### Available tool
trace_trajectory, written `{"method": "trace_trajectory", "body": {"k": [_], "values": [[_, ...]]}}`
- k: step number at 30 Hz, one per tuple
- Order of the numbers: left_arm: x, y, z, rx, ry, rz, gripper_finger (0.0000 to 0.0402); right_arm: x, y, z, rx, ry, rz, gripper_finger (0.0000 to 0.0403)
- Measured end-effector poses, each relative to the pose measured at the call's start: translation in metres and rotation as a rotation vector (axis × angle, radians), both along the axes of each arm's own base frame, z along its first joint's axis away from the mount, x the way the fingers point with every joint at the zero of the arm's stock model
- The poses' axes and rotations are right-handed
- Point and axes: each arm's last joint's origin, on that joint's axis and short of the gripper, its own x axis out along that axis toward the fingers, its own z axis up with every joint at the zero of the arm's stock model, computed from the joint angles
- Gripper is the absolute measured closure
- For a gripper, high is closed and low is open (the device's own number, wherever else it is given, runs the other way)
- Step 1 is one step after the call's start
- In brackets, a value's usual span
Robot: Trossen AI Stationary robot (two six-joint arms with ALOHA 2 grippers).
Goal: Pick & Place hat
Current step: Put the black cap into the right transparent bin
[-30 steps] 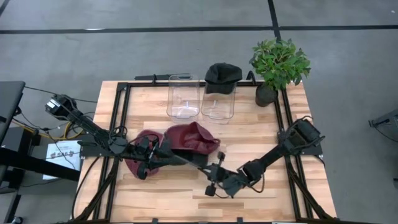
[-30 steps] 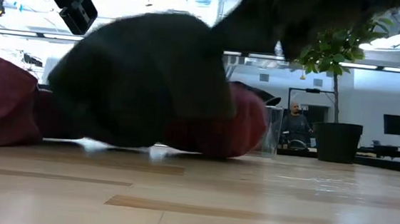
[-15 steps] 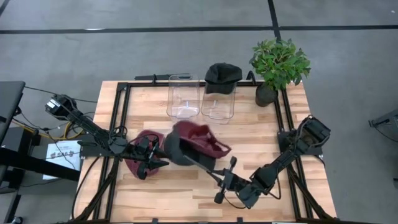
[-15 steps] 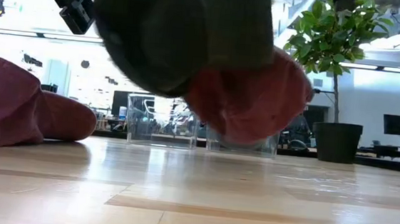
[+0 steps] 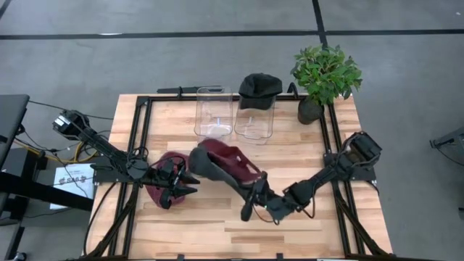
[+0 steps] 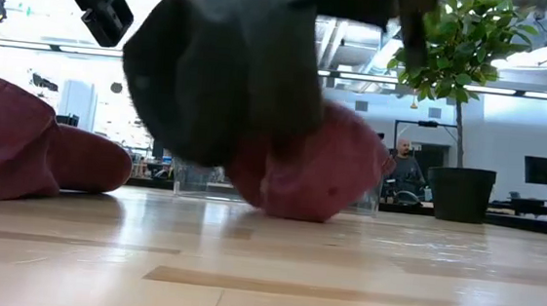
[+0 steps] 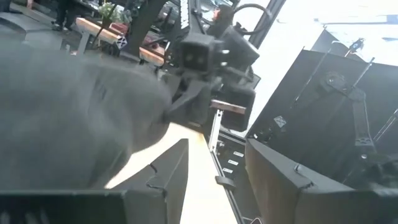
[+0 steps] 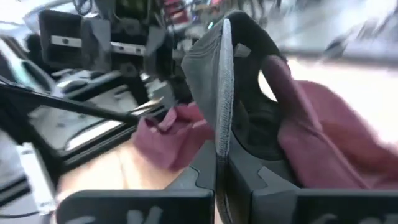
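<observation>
A maroon hat [image 5: 226,163] with a dark brim hangs from my right gripper [image 5: 251,197], which is shut on it near the table's middle. In the right wrist view the brim [image 8: 245,74] stands edge-on above the fingers, with the maroon crown [image 8: 323,137] beside it. A second maroon hat [image 5: 156,190] lies on the table at the left. My left gripper [image 5: 190,183] stands open and level over this hat's right side, with nothing between its fingers [image 7: 280,180]. Whether it touches that hat I cannot tell. My right gripper pinches the brim's thin edge [image 8: 222,134] between its two fingers, which come nearly level from the table's right and near side. The hat stands tilted, its dark underside [image 6: 220,80] turned up and outward. The crown [image 6: 316,171] sags close to the table; whether it touches I cannot tell.
Two clear containers [image 5: 214,112] [image 5: 254,119] stand at the back middle, a black hat [image 5: 259,85] sitting on the right one. A potted plant [image 5: 326,72] is at the far right corner. A dark frame [image 5: 141,138] runs along the table's edges.
My right gripper has risen, moved a little toward the far edge and rolled. The maroon hat, which my right gripper already held a second ago, has been lifted and tipped so that its dark underside shows. It has then come lower again.
</observation>
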Motion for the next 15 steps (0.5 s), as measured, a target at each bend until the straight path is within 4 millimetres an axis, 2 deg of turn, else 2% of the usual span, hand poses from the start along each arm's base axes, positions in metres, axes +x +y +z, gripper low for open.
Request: {"method": "trace_trajectory", "body": {"k": [4, 9, 12, 15], "values": [[0.0, 0.0, 0.0, 0.0, 0.0, 0.0, 0.0246, 0.001, -0.005, -0.023, 0.155, 0.01, 0.045, 0.04], [0.0, 0.0, 0.0, 0.0, 0.001, 0.0, 0.0246, 0.004, -0.004, -0.035, 0.331, -0.08, 0.114, 0.0399], [0.0, 0.0, 0.0, 0.0, 0.001, 0.0, 0.0246, 0.007, -0.002, -0.031, 0.364, -0.178, 0.138, 0.0398], [0.0, 0.0, 0.0, 0.0, -0.001, 0.0, 0.0246, 0.008, -0.003, -0.022, 0.321, -0.254, 0.112, 0.0397]]}}
